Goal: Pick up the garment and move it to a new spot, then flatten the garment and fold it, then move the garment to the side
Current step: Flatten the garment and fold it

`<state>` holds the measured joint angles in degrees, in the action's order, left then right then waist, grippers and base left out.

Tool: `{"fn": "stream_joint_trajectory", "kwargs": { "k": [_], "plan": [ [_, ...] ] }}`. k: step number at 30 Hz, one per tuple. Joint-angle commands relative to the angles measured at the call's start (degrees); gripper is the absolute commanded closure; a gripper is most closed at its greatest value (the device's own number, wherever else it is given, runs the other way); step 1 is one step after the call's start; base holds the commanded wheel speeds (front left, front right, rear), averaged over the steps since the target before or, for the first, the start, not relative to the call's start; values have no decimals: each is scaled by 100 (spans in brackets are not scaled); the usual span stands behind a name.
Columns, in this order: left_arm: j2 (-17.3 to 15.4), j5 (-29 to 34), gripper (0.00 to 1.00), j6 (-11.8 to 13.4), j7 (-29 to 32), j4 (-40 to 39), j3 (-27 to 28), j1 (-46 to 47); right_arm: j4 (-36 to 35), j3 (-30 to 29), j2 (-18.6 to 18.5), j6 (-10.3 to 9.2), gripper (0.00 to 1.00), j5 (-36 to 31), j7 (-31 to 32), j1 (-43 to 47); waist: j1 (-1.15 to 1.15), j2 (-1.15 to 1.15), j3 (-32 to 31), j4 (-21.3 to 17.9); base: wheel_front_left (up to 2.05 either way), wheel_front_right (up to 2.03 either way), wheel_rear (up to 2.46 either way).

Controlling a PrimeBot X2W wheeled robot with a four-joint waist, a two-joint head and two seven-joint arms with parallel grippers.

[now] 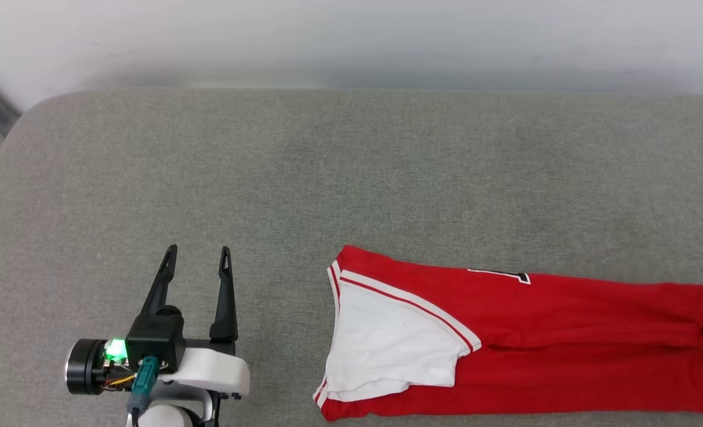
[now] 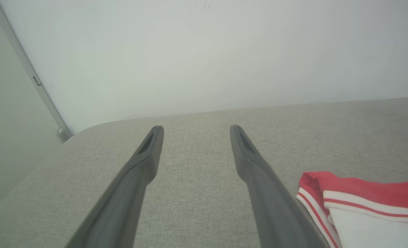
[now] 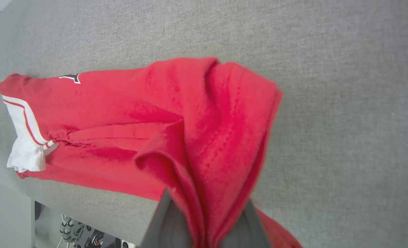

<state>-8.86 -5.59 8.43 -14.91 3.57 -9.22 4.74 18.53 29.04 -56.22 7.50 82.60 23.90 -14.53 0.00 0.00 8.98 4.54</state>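
while pinched shut on a bunched red fold, grips the garment (image 3: 190,120) at its right-hand end only, thus the right gripper (image 3: 207,213), fingers (image 3: 166,224) sunk in the cloth. leaves the rest lying on the grey padded surface (image 1: 268,178), near its front edge, folded into a long narrow band. sets that band's long axis straight across the head view, left to right, with the white sleeve (image 1: 387,344) and striped trim (image 1: 410,302) at the left end and the red body stretching off to the right. finds the left gripper (image 1: 197,253) apart from that sleeve end, farther left, over bare surface, spread wide with nothing held, pointing toward the pale wall (image 2: 190,51). in the left wrist view, puts the sleeve corner low and to the right, past the right-hand finger. makes the right arm the one on the cloth and the left the nearer to the free sleeve end. calls, most likely, for a move along or across the band from one held end; risks the loose sleeve end dragging or the fold opening.
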Motion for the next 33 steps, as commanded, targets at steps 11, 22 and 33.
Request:
{"fn": "stream_joint_trajectory", "kwargs": {
  "k": [11, 22, 33],
  "plan": [
    [144, 243, 0, -222, -39, -115, 256, -293, -1220, 211, 3, -2, 100, -309, 316, -12, 0, 0, -188, -98, 0, 0, 0],
    [307, 349, 0, -351, -39, -175, 353, -96, -1933, 881, 1215, -2, 100, -1540, 1211, -1115, 0, 0, 38, 23, 0, 0, 0],
    [419, 396, 0, -443, -33, -124, 353, 92, -902, 1870, 2831, -2, 100, -2390, 1645, -2378, 0, 0, 353, 236, 0, 0, 0]
  ]
}}
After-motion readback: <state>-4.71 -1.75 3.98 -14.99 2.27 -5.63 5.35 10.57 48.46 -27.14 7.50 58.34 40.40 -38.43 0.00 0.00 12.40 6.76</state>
